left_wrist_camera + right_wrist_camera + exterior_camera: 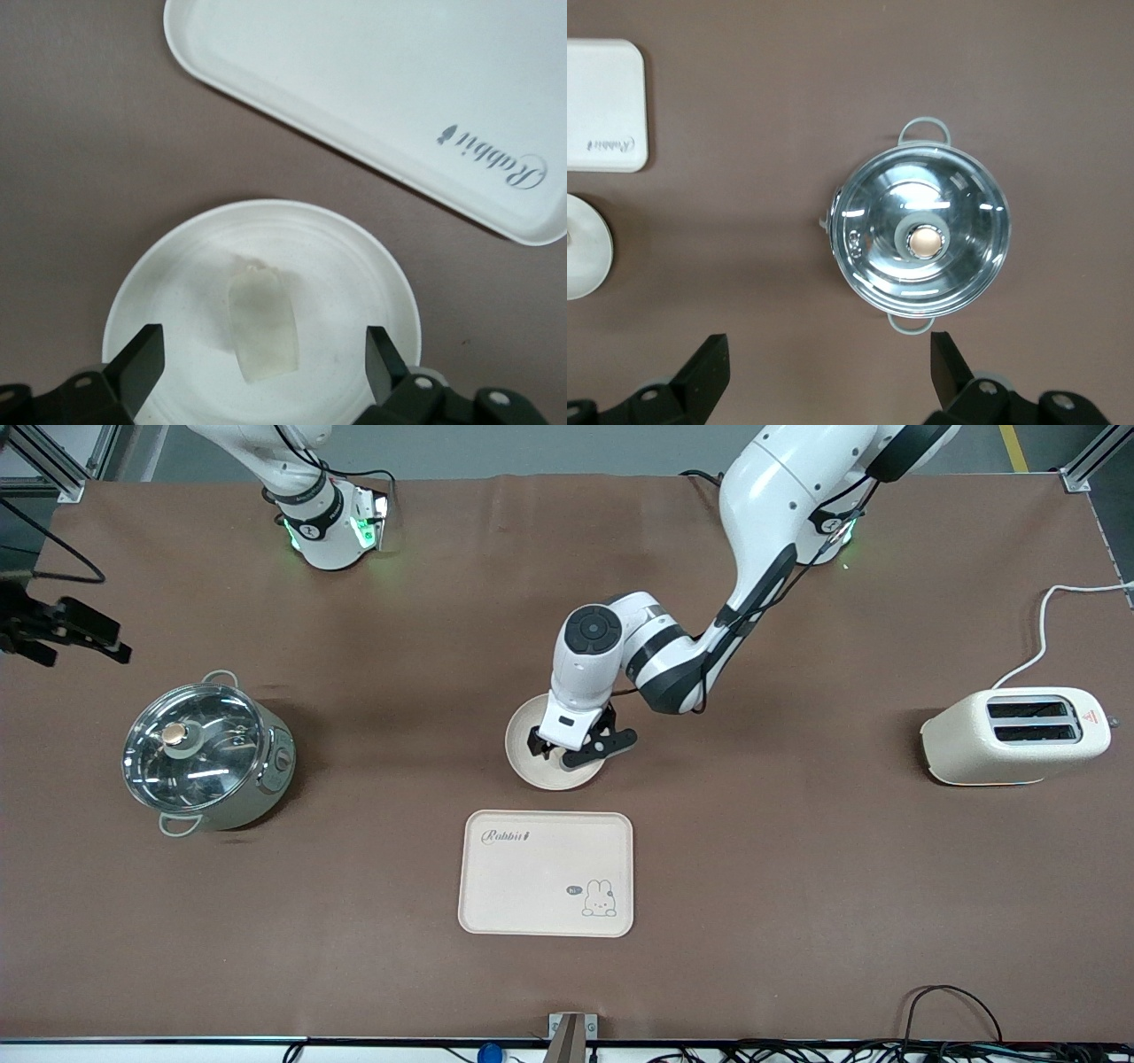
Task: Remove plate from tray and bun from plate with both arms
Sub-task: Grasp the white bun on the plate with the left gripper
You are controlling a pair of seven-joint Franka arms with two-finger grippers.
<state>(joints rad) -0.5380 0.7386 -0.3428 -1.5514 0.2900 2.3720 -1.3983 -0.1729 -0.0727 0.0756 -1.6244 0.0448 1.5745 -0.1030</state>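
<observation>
The round plate (524,766) lies on the table, a little farther from the front camera than the tray (532,886) and apart from it. The tray, with its "Rabbit" script and bunny, has nothing on it. The bun (261,323) lies flat in the middle of the plate (345,266); in the front view the hand hides it. My left gripper (569,755) is open low over the plate, and its fingers (142,363) straddle the bun without touching it. My right gripper (828,359) is open and empty, moving high over the table by the pot.
A steel pot with a glass lid (205,748) stands toward the right arm's end and shows in the right wrist view (921,239). A cream toaster (1014,735) with a white cord stands toward the left arm's end. Cables lie along the table's front edge.
</observation>
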